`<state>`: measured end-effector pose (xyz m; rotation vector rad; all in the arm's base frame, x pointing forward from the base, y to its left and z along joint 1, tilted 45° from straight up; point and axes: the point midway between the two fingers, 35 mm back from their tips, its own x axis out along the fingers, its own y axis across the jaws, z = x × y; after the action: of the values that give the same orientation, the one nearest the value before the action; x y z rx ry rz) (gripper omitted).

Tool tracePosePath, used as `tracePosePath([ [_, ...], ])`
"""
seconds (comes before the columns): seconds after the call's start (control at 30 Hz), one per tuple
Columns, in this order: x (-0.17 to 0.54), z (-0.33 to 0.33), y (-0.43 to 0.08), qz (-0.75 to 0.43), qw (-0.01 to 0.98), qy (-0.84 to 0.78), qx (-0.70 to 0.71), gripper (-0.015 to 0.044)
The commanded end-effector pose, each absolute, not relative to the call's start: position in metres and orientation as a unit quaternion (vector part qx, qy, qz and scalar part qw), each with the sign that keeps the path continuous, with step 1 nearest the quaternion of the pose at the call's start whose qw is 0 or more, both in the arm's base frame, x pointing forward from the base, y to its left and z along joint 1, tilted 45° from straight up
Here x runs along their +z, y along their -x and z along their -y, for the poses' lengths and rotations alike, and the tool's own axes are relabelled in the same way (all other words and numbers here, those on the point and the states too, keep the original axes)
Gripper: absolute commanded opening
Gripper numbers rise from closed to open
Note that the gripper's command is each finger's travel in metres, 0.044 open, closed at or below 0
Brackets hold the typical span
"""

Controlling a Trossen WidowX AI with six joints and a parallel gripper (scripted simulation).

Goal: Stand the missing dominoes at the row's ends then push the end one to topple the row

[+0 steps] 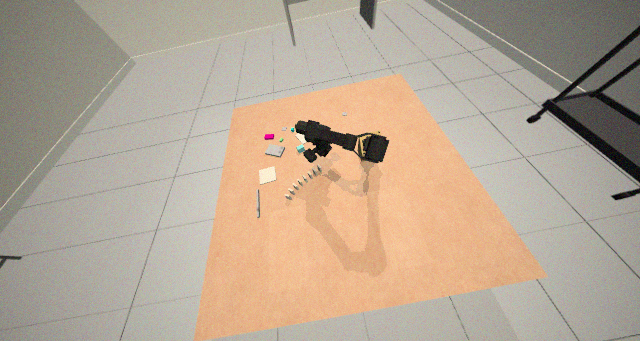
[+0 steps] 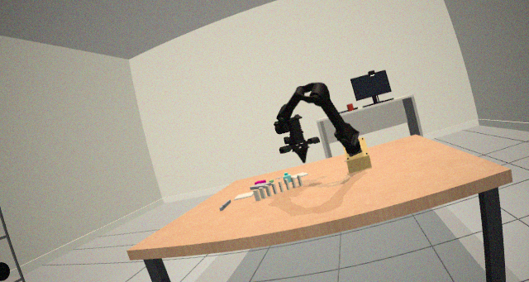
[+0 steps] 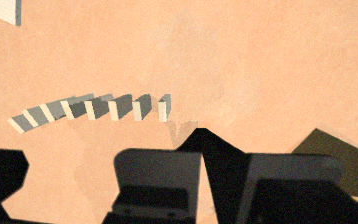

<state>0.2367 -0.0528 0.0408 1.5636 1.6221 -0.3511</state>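
Observation:
A curved row of several pale dominoes (image 1: 304,179) (image 2: 280,186) (image 3: 121,108) stands upright, with gaps between them. The end domino nearest the arm's base (image 3: 163,110) is upright at the right end of the row in the wrist view. No loose domino can be made out. My gripper (image 2: 304,161) (image 3: 200,132) is shut and empty, its tips together. It hangs above the table near that end of the row, clear of the dominoes. In the top view the arm hides its tips.
Beyond the row lie a teal block (image 1: 300,148) (image 2: 287,178), a grey box (image 1: 275,151), a magenta block (image 1: 269,136) (image 2: 260,183) and a small green thing (image 1: 281,140). A cream square (image 1: 267,175) (image 2: 244,196) and a thin grey bar (image 1: 258,203) (image 2: 225,205) lie nearer the row's far end.

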Motion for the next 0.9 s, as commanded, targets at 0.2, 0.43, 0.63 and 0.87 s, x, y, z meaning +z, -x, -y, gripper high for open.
tracePosePath([
  [0.2,0.042,0.053,-0.238,-0.644,0.418,-0.625,-0.140,0.0000],
  [0.43,0.042,0.053,-0.238,-0.644,0.418,-0.625,-0.140,0.0000],
  [0.63,0.042,0.053,-0.238,-0.644,0.418,-0.625,-0.140,0.0000],
  [0.87,0.011,0.026,-0.246,-0.643,0.419,-0.625,-0.141,0.0000],
])
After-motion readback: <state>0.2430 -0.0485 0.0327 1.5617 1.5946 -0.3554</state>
